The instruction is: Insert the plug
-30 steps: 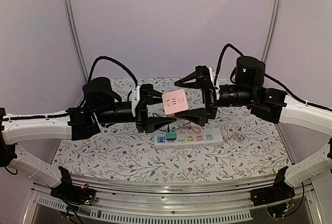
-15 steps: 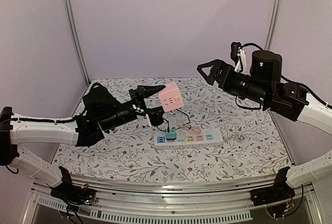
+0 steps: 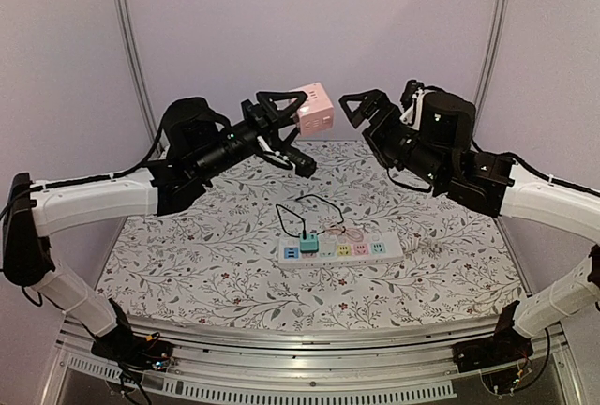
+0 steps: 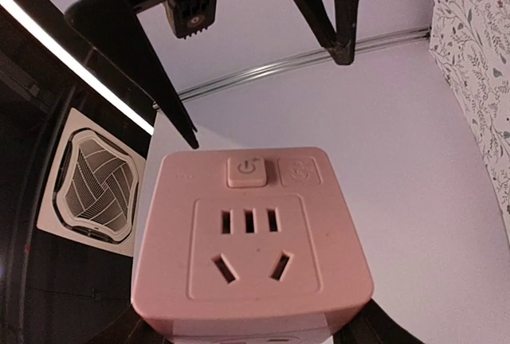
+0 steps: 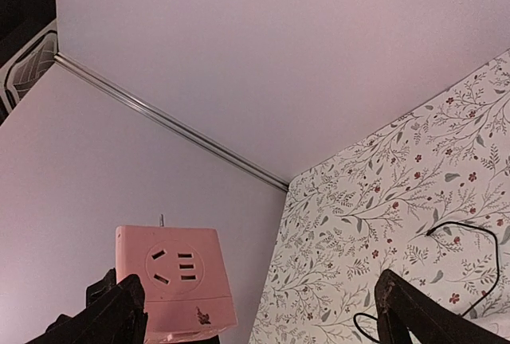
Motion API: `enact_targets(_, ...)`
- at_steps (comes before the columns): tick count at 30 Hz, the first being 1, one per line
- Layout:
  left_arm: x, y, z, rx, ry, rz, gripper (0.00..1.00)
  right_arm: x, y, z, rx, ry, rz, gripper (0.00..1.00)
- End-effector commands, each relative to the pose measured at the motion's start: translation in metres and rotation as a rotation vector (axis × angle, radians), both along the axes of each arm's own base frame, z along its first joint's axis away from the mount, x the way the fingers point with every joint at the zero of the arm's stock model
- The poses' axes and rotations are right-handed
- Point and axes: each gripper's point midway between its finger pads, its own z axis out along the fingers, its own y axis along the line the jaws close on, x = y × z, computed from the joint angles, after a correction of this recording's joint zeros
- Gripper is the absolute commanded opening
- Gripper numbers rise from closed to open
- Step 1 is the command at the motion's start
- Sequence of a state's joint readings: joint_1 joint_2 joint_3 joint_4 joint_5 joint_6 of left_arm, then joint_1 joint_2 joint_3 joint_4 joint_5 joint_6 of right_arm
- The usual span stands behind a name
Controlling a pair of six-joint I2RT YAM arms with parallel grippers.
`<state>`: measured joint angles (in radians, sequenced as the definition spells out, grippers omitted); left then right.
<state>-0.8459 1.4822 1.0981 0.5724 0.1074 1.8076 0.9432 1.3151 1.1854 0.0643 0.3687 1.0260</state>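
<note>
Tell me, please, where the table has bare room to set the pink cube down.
Bare cloth lies left of the power strip, right of it, and between it and the near rail. Crowded: behind the strip, where the black cable loops.

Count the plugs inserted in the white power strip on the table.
1. A teal plug sits near the left end of the power strip, right of its blue socket, a black cable leaving it. The other sockets look free, though small here.

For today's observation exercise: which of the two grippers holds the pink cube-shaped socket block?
The left gripper: it clamps the pink cube-shaped socket block in mid-air, while the right gripper stands open and empty.
</note>
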Motion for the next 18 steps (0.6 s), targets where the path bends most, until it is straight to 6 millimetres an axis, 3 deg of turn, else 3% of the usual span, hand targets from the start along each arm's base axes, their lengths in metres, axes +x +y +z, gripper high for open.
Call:
enact_targets(1,0.020,0.005,0.010,0.062,-0.092,0.069,0.00,0.006,0.028,0.030,0.163,-0.070,0.055,0.99)
enact_targets(5,0.023,0.002,0.010,0.071,-0.110,0.071,0.00,0.005,0.043,0.044,0.249,-0.125,0.111,0.99)
enact_targets(12,0.038,-0.003,0.036,0.017,-0.095,0.096,0.00,-0.002,0.057,0.053,0.360,-0.197,0.164,0.99)
enact_targets(18,0.037,-0.009,0.038,0.002,-0.097,0.074,0.00,0.006,0.067,0.042,0.394,-0.165,0.155,0.99)
